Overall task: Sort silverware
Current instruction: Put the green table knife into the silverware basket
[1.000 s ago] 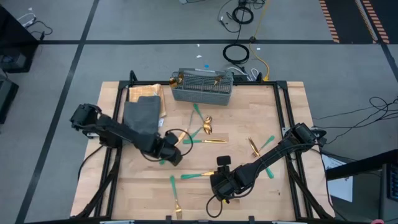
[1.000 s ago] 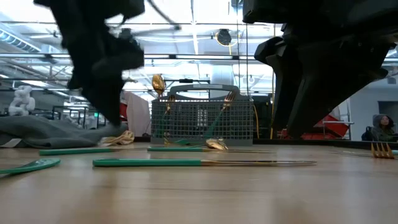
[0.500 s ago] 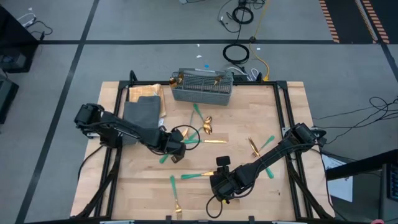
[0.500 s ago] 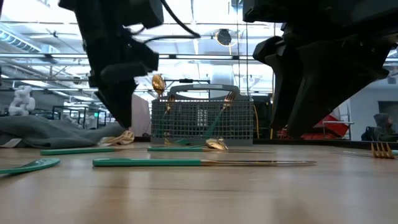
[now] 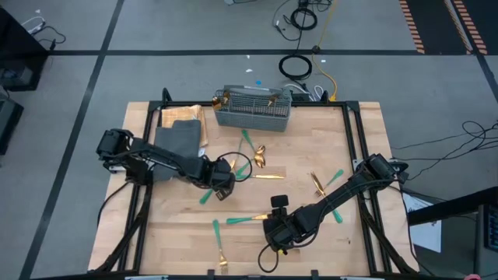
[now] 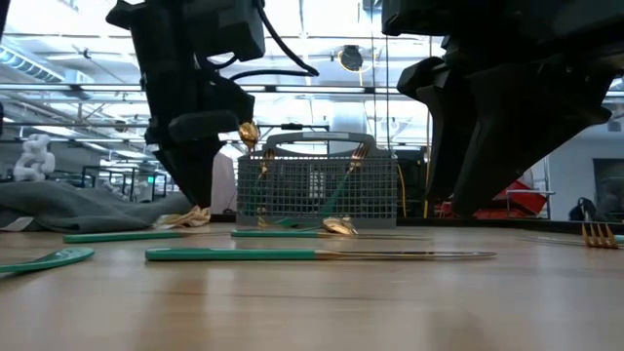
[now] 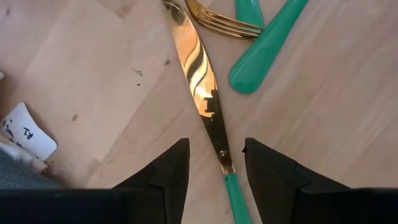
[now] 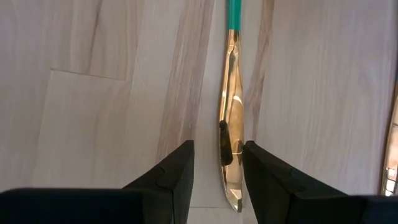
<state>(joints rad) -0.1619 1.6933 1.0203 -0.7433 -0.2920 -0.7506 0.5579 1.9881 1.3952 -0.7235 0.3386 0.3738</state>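
While left end effector [image 7: 214, 163] gapes astride knife [image 7: 200, 84], blade pointing away, right end effector [image 8: 216, 163] likewise open.

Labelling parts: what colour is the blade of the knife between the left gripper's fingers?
Shiny gold; the knife shows best in the left wrist view.

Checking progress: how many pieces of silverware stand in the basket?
2 show: a spoon at the basket's left end, a fork toward its right. More may be hidden inside.
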